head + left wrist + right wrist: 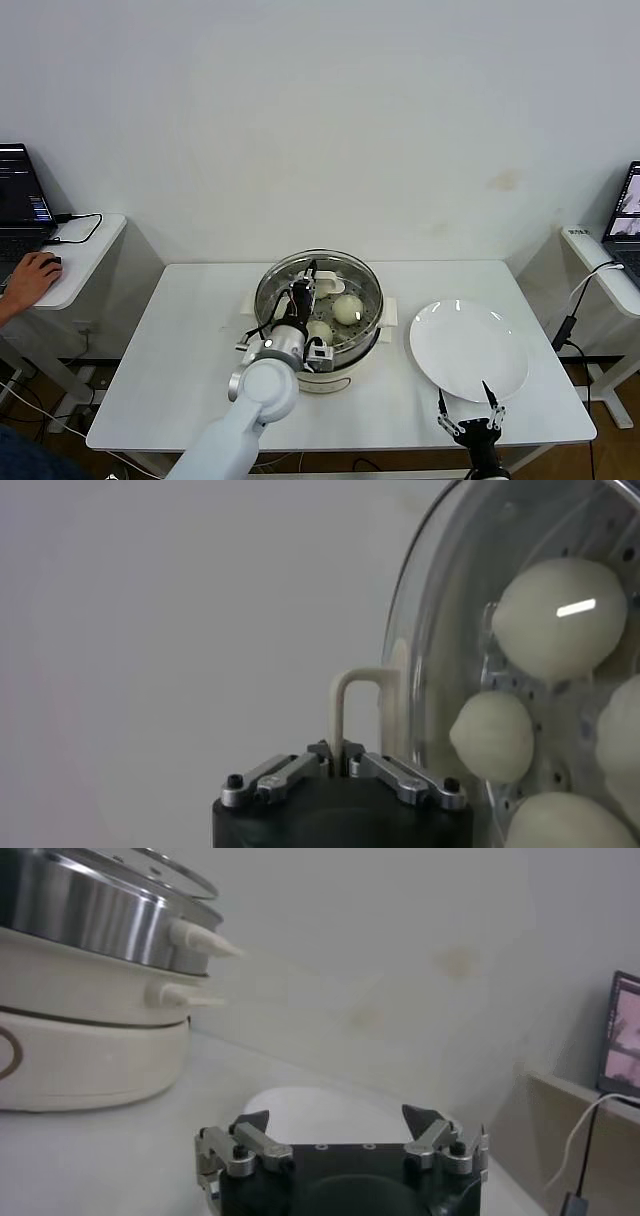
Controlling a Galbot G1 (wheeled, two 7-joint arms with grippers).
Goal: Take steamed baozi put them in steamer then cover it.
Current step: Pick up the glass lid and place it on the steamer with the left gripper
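The steamer (pixel 368 318) stands at the table's middle, a steel basket on a cream-white pot base. Several off-white baozi (pixel 347 309) lie inside; they also show through the glass in the left wrist view (pixel 560 617). The clear glass cover (pixel 280 278) is over the steamer. My left gripper (pixel 305 283) is above the steamer, shut on the cover's cream-white handle (pixel 342 712). My right gripper (pixel 470 407) is open and empty at the table's front edge, by the white plate (pixel 466 348). The steamer also shows in the right wrist view (pixel 90 923).
The empty white plate lies right of the steamer and shows in the right wrist view (pixel 320 1113). Side desks with laptops (pixel 18 200) stand at both sides. A person's hand (pixel 28 277) rests on the left desk. A cable (pixel 575 305) hangs at the right.
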